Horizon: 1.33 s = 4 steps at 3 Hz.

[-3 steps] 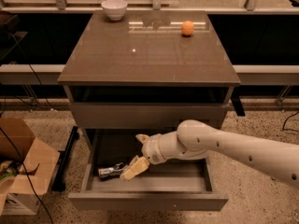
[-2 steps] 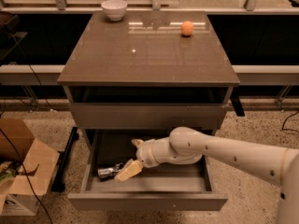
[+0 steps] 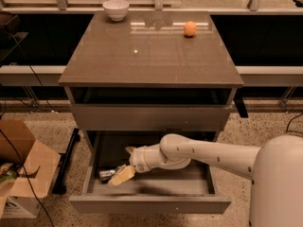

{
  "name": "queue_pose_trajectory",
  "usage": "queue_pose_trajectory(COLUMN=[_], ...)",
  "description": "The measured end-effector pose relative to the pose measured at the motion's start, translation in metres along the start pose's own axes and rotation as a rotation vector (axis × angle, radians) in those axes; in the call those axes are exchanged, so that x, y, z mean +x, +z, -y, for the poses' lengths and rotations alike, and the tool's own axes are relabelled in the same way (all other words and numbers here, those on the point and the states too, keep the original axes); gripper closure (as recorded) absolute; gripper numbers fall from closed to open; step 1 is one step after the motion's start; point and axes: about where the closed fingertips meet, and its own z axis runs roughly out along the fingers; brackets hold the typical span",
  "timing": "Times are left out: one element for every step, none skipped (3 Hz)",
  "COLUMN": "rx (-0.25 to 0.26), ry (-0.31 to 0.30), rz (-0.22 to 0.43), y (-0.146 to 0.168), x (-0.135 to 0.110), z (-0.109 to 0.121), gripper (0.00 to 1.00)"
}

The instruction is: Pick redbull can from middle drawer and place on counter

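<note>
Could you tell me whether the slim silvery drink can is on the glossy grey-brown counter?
No, the silvery can lies in the open grey-brown drawer, with the gripper close beside it.

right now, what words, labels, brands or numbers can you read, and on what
No text can be read.
redbull can, in the middle drawer beside the gripper: dark markings, too blurred to read.
cardboard box: dark print near its bottom, too blurred to read.
counter, white bowl, orange ball: no markings seen.
</note>
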Motion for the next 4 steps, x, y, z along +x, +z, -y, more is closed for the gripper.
queue_pose_trajectory(rx=[-0.022, -0.037, -0.038, -0.034], ry=[0.024, 0.043, 0.059, 0.061], rz=[-0.015, -0.036, -0.058, -0.078], y=[0.03, 0.049, 0.061, 0.069], x=[0.02, 0.04, 0.059, 0.07], z=[0.009, 0.017, 0.027, 0.033], gripper=[0.0, 0.0, 0.0, 0.0])
